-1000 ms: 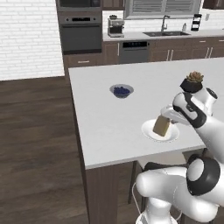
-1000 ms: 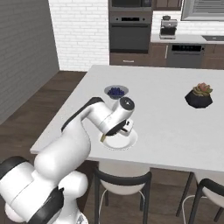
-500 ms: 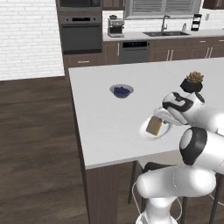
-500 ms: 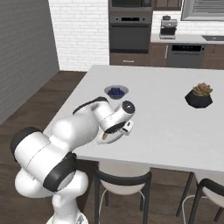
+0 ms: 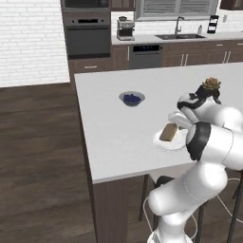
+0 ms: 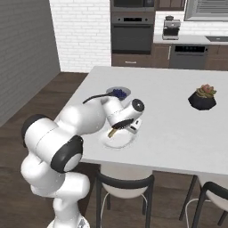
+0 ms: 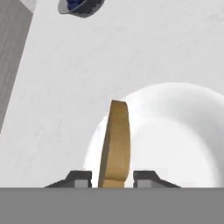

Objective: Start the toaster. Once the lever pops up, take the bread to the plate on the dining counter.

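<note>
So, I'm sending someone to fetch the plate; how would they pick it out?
Go to the big white-topped island with dark wood sides. Near its front edge, by the stools, sits the plate, with the bread on it between the gripper fingers. It is flat, plain white and round, unlike the bowl with blue contents.

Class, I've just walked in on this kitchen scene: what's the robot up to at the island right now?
The white arm is reaching over the dining counter, with its gripper at the plate. The bread stands on edge between the jaws, which sit a little apart on either side of it, so a release looks to be under way. A small bowl of blue contents and a potted plant sit further along the counter.
</note>
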You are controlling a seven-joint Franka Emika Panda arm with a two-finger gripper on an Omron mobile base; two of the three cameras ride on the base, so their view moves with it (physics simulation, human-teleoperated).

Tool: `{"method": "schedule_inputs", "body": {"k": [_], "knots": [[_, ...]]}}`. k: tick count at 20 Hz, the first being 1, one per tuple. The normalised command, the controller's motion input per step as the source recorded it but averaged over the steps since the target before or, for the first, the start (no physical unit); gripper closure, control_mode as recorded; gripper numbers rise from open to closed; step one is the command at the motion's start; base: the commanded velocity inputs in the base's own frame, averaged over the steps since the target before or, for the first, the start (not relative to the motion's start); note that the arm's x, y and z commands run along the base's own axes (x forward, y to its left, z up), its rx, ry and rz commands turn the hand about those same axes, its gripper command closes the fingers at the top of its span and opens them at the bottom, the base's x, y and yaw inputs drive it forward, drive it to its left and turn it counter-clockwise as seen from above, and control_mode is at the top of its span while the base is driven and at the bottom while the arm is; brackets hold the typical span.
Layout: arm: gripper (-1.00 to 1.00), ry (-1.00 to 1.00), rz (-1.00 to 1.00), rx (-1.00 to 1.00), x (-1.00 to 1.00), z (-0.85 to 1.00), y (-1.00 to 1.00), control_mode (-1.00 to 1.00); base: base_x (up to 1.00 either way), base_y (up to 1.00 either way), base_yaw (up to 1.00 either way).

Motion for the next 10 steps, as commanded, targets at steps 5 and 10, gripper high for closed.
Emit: {"method": "schedule_inputs", "body": {"k": [5,10], "knots": [[-1.00,0.00,0.00,0.00,-0.11,0.00,-0.30,-1.00,0.00,0.00,0.00],[-1.00,-0.03,-0.06,0.00,-0.48,0.00,-0.13,-1.00,0.00,0.00,0.00]]}}
